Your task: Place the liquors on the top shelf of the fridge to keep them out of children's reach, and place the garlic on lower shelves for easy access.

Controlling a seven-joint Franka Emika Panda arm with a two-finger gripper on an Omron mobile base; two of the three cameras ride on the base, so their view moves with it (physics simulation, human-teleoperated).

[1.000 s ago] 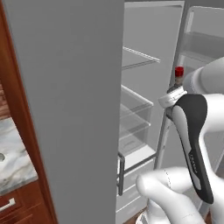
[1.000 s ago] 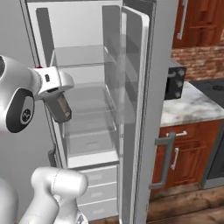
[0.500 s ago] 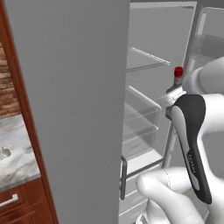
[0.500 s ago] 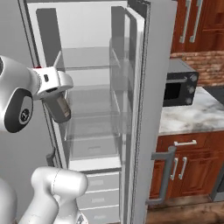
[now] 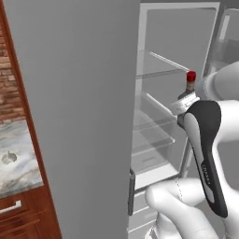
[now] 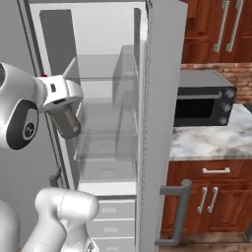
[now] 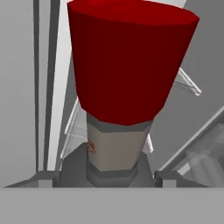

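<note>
Liquor bottle (image 5: 189, 87), red-capped and upright, is held clamped in the gripper (image 5: 183, 108) just outside the fridge (image 5: 84, 93), below the top shelf (image 5: 163, 63).

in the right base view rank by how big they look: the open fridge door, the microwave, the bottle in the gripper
Largest to smallest as they appear:
1. fridge door
2. microwave
3. bottle, partly hidden by the hand

The door stands nearer the camera than the microwave, so its lead is partly nearness.
</note>
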